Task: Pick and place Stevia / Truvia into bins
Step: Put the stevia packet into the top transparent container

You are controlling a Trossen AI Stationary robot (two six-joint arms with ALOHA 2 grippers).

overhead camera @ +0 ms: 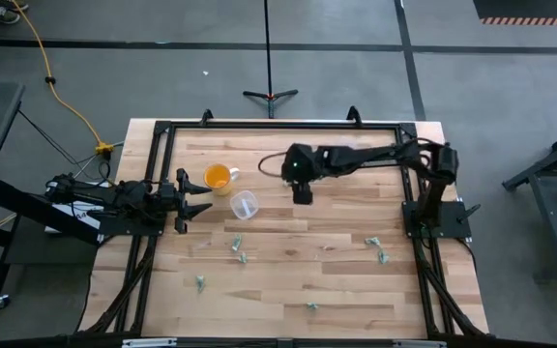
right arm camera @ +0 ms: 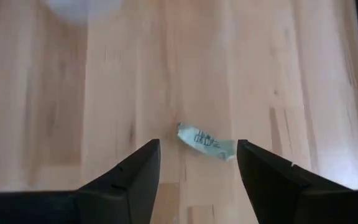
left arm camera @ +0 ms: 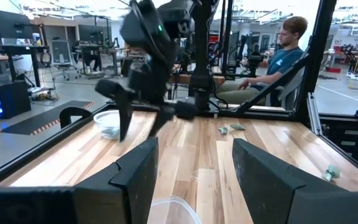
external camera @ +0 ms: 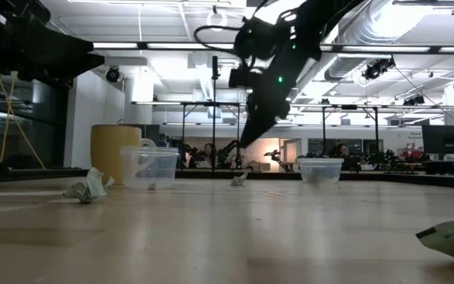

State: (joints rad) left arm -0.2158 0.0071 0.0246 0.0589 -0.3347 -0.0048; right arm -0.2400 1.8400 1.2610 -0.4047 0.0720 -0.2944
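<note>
Small green-and-white packets lie flat on the wooden table, several near the near-left (overhead camera: 233, 242) and two toward the right (overhead camera: 373, 242). One clear cup (overhead camera: 245, 205) stands beside the orange cup (overhead camera: 219, 178). A second clear cup (external camera: 320, 170) stands farther off. My right gripper (right arm camera: 198, 143) hangs open, pointing down, just above one packet (right arm camera: 207, 142), with a finger on either side and neither touching it. The low view shows that packet (external camera: 239, 179) below the fingers (external camera: 244, 158). My left gripper (overhead camera: 201, 198) waits open at the table's left edge, level, facing the near clear cup (left arm camera: 173, 208).
The black frame rail (overhead camera: 278, 124) runs around the table's edges. The orange cup with a handle stands between my left gripper and the far edge. A person (left arm camera: 278, 56) sits beyond the table's right side. Bare wood (overhead camera: 298, 275) spreads across the middle and near side between the scattered packets.
</note>
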